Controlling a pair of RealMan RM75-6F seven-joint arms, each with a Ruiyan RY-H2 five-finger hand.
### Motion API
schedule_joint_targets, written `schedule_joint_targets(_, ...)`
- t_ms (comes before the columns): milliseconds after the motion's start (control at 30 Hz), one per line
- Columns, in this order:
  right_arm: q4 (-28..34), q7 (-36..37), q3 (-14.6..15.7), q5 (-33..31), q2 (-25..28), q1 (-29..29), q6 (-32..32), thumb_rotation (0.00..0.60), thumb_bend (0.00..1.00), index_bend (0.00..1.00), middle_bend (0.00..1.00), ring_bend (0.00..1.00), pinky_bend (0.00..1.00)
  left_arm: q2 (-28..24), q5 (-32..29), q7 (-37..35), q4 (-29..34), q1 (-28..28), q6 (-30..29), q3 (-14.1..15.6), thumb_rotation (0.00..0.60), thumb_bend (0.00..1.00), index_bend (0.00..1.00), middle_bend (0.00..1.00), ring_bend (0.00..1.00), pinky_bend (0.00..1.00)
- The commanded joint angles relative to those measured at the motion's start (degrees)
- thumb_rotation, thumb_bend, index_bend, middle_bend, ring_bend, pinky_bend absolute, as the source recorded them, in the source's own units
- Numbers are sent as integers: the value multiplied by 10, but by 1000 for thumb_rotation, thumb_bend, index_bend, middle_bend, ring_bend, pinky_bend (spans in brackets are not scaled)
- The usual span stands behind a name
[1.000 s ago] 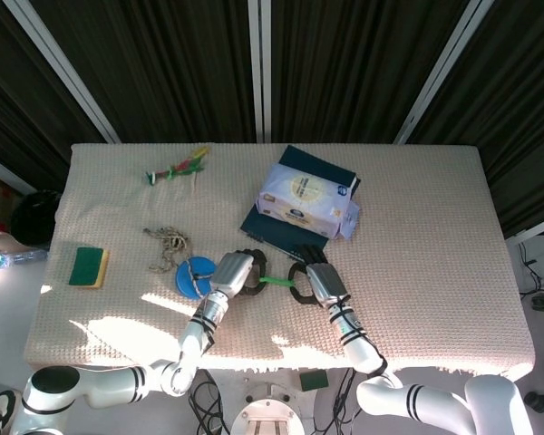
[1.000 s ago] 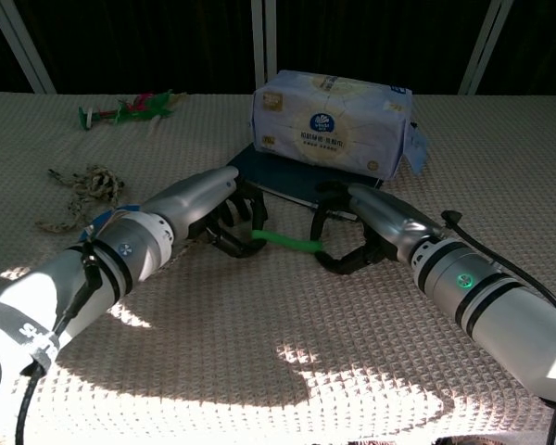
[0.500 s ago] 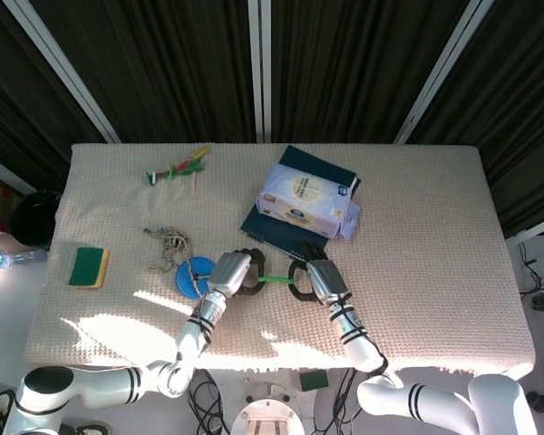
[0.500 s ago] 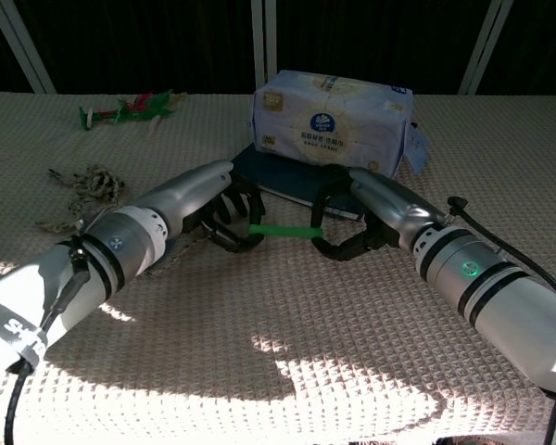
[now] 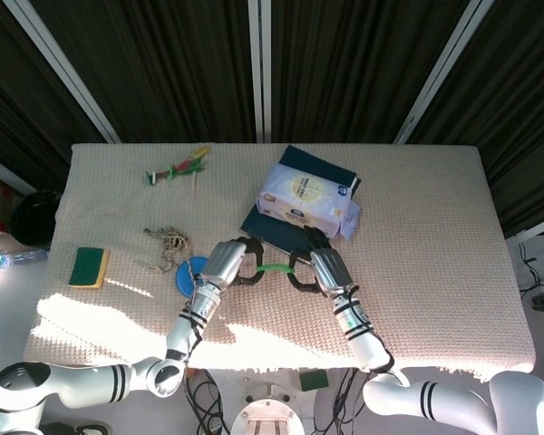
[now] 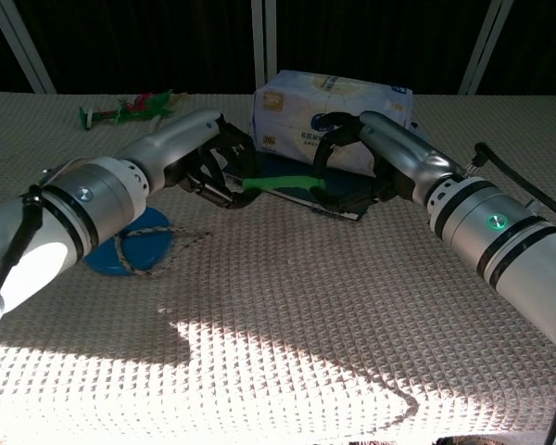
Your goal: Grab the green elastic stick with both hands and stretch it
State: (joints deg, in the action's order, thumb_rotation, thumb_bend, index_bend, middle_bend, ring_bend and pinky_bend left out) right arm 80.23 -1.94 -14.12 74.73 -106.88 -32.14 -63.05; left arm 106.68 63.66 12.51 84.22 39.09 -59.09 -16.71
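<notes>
The green elastic stick hangs level above the table, held at both ends. My left hand grips its left end with dark fingers curled around it. Its right end is gripped by my right hand. Both hands are raised in front of the tissue pack, a short span of green showing between them. The stick's ends are hidden inside the fingers.
A tissue pack lies on a dark book just behind the hands. A blue disc with a cord sits by the left forearm. A green-yellow sponge lies far left; a feathered toy at the back left.
Both hands have lifted the stick off the table and carried it up and toward the tissue pack. The blue disc, formerly under the left forearm, now shows.
</notes>
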Motion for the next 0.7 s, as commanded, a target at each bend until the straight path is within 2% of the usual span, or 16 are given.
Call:
schedule_joint_targets(33, 14, -5, -5, 1, 8, -1, -8, 600, 366, 603, 73, 0, 0, -16, 0, 11, 23, -2, -15, -5, 599, 311, 605, 385, 333, 421)
schedule_joint_targets(367, 40, -9, -15, 9, 25, -5, -29, 600, 375, 608, 73, 0, 0, -47, 9, 32, 71, -8, -59, -13, 598, 311, 606, 384, 334, 419)
schedule_joint_targets(700, 55, -6, -14, 14, 38, 0, -51, 600, 380, 615, 75, 0, 0, -72, 12, 36, 98, -21, -86, -6, 598, 311, 610, 384, 334, 417)
